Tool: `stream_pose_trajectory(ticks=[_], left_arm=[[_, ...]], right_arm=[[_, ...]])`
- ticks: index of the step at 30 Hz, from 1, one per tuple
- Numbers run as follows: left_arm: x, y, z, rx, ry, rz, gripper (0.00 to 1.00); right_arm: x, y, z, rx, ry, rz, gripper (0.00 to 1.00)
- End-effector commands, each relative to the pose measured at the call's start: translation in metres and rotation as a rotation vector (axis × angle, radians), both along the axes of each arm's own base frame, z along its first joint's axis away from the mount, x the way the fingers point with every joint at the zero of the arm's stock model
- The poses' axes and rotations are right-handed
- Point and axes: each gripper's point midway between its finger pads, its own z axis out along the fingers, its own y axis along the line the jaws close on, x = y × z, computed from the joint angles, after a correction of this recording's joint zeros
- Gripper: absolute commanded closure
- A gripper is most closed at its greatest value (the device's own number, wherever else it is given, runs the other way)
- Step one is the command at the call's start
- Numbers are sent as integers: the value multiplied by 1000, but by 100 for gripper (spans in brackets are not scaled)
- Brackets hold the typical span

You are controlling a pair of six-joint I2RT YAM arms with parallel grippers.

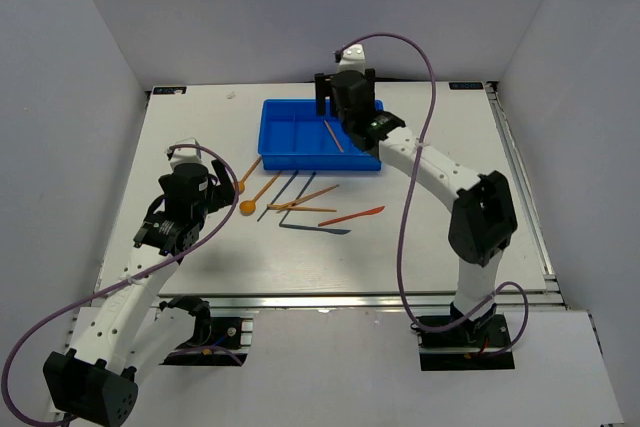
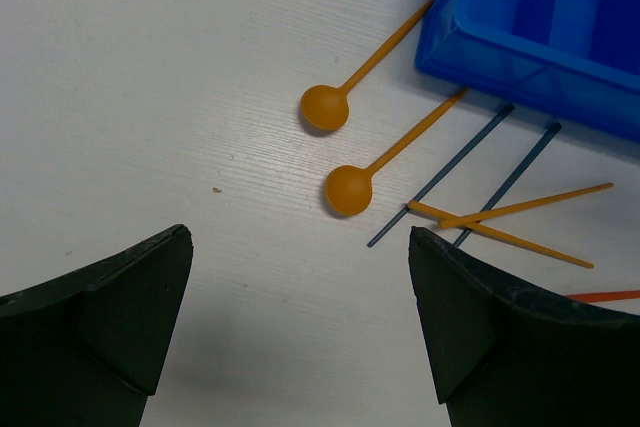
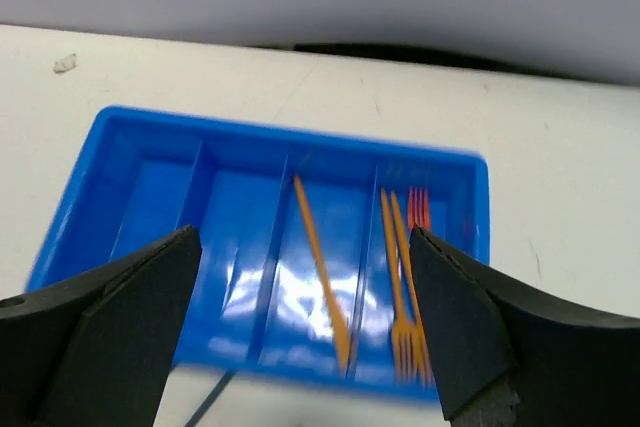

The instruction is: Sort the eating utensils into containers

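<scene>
Tray [image 1: 285,132], bright blue, at far centre of table [image 1: 450,237]; four narrow compartments side by side in right wrist view, slightly blurred there. Third compartment from left in that view: one long orange piece [image 3: 320,267] lying lengthwise, knife or stick not resolvable. Rightmost compartment: two orange forks [image 3: 400,292] side by side, tines toward camera, and a red fork [image 3: 418,209] just beside them at the far end.

State of right gripper [image 3: 302,247]: above far side of tray, looking down into it, jaws spread wide, nothing between fingers [image 3: 110,337].

State of left gripper [image 2: 300,237]: above bare table to the left of the loose pieces, jaws equally wide, holding nothing.

Loose on table, near side of tray:
- two orange spoons [image 2: 325,107], bowls toward left arm, handles slanting up to tray's near wall; contact with wall not resolvable
- two dark blue sticks [image 2: 440,182], roughly parallel, just right of the spoons
- two orange sticks [image 2: 520,205], crossed over each other and over the lower ends of the dark blue sticks
- red-orange knife [image 1: 352,216], further right, apart from the sticks
- dark blue piece [image 1: 315,228], flat on table, nearest the arm bases, just below the orange sticks in overhead view
</scene>
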Motion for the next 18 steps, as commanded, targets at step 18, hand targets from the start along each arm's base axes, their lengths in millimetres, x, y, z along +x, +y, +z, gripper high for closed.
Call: stream_pose_trajectory(ticks=[18], left_arm=[[-2, 0, 9, 1, -36, -3, 2]], right_arm=[[-206, -35, -194, 268, 785, -757, 31]])
